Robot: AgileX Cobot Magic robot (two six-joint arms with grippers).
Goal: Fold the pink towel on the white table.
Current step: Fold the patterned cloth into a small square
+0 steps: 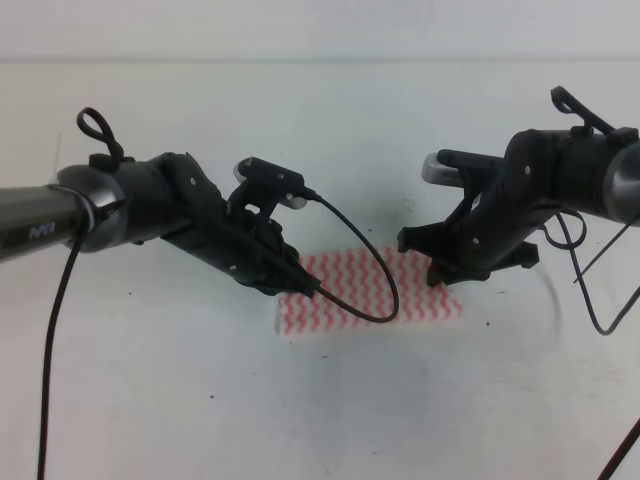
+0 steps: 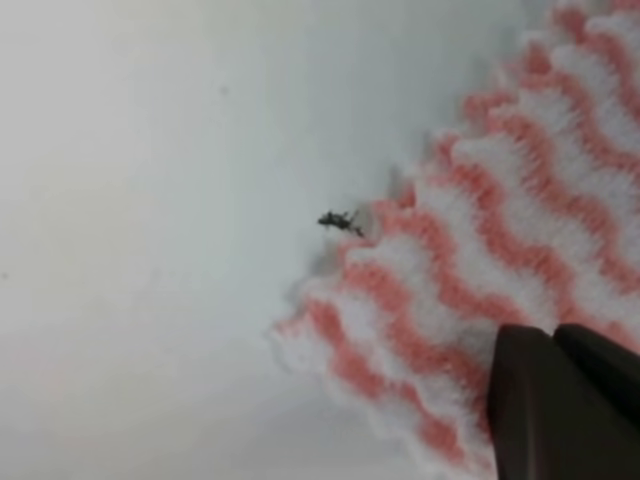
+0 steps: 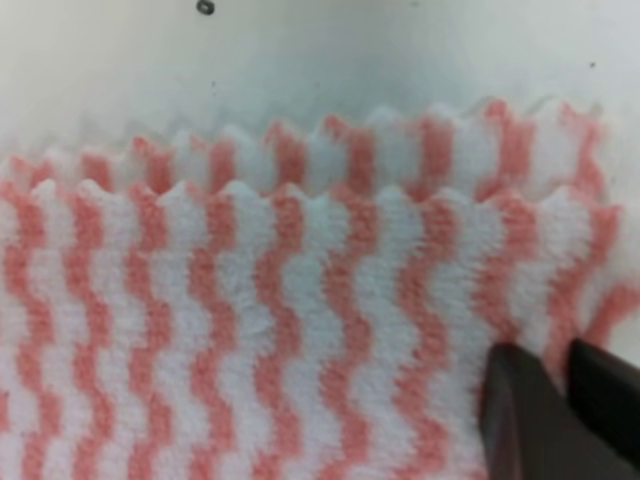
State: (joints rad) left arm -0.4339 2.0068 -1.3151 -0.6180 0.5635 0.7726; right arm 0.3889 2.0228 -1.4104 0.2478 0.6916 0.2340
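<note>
The exterior high view looks down from above onto the white table [image 1: 320, 400], facing its far edge, both arms entering from the side edges. The left wrist view hangs very close over the pink towel [image 2: 520, 240], catching one corner and bare tabletop. The right wrist view sits equally close over a towel edge. All three share the towel.
</note>
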